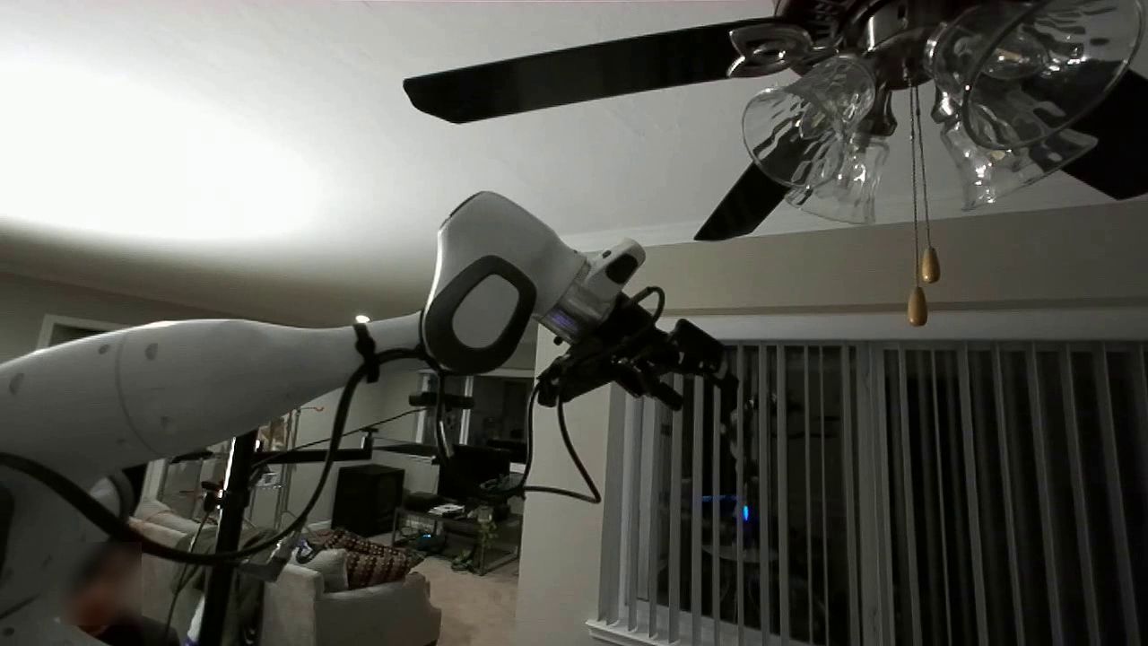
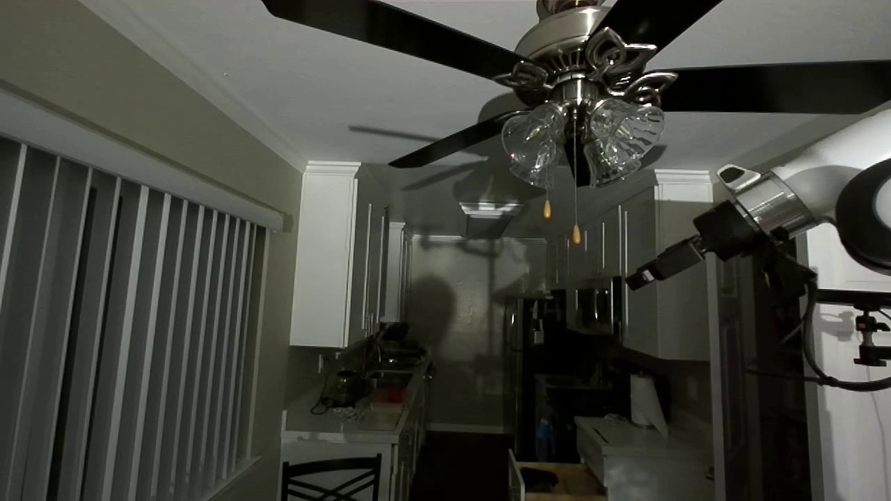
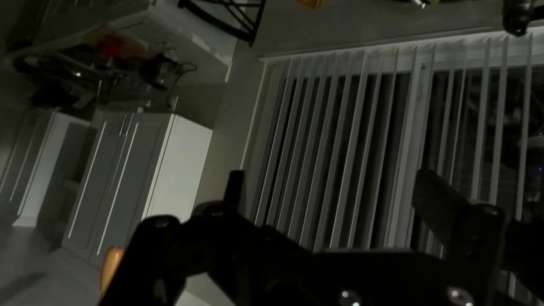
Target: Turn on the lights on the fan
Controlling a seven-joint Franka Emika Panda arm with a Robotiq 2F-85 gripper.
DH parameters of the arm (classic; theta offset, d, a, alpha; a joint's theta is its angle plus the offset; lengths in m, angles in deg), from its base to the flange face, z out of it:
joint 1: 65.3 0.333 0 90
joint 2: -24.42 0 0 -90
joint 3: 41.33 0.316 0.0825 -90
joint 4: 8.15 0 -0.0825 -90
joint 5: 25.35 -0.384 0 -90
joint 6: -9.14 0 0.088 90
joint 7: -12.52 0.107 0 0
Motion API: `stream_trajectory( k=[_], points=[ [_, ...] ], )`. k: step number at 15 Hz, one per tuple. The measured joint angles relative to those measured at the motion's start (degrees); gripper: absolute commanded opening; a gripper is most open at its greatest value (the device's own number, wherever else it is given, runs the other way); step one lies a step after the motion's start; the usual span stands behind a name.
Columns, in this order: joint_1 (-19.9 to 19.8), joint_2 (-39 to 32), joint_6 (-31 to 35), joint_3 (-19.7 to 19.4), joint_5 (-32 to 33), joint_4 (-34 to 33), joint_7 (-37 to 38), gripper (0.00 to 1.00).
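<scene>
Where two wooden pulls (image 2: 576, 234) hung on chains (image 2: 575, 198) beneath the glass-shaded fan (image 2: 576, 89), the gripper (image 3: 329, 187) stood clear of both, its fingers (image 3: 442, 202) wide apart.

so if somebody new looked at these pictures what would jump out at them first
Most likely the ceiling fan, at the top of both exterior views, with glass shades that look unlit and two wooden pull knobs dangling below them. Next, probably, the pale robot arm extending from the left edge of an exterior view, its open, empty claw apart from the knobs. In the wrist view, vertical blinds catch the eye beyond the claw.
</scene>
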Motion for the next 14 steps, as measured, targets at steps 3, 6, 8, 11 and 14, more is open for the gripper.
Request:
stream_trajectory(
  k=[3, 6, 8, 11, 14],
  points=[
    [-1.57, -4.01, 8.12, 1.34, 2.7, -1.39, 1.75, 1.0],
    [-4.61, -9.57, 14.16, 3.01, 5.26, -4.12, 4.55, 1.0],
    [-6.96, -12.63, 16.18, 4.09, 6.43, -6.05, 6.52, 1.0],
    [-10.12, -16.02, 17.01, 5.36, 7.75, -9.09, 9.25, 1.0],
    [-12.45, -19.27, 17.08, 6.41, 8.87, -13.0, 11.82, 1.0]
  ],
)
